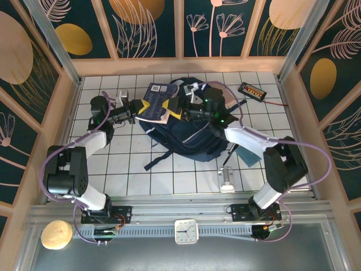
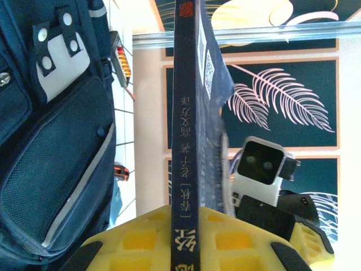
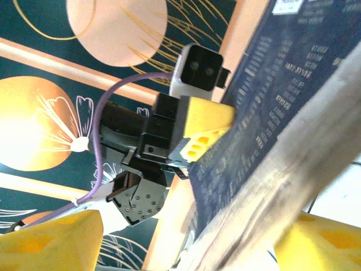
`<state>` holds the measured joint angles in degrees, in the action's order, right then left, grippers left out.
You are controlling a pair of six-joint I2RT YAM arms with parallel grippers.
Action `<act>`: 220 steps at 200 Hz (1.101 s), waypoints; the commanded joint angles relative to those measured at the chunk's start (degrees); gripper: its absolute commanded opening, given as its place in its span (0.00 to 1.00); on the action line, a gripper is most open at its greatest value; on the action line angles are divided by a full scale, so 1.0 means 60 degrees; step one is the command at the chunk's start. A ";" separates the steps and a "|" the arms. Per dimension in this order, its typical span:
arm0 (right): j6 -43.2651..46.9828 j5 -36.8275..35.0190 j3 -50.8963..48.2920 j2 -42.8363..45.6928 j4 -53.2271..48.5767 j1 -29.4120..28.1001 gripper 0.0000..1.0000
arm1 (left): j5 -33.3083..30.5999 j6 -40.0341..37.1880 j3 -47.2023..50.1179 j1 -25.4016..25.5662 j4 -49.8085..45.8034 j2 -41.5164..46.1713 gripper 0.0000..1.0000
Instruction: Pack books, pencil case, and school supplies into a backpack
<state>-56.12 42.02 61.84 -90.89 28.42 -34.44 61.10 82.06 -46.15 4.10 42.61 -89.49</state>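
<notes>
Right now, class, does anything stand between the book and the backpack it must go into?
Nothing visible lies between them. The book sits right over the top end of the backpack, clamped by the left gripper, with the right gripper open around its far edge. Whether the bag's mouth is open underneath is hidden.

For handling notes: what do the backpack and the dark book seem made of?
The backpack: woven synthetic fabric, likely nylon or polyester, matte navy; weave, mesh pocket and stitched seams show. The book: paper pages in a thin, flexible card cover, smooth printed finish; the cover curves and pale page edges show.
</notes>
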 commanded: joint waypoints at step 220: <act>0.2581 -0.5975 -0.1150 0.5068 -1.0324 0.3667 0.00 | -0.6462 -1.0715 -0.5689 0.3888 -1.1674 -0.1829 0.99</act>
<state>-45.80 17.56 57.06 -68.25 -15.51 -18.13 37.58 37.89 -77.65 19.81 -7.05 -95.64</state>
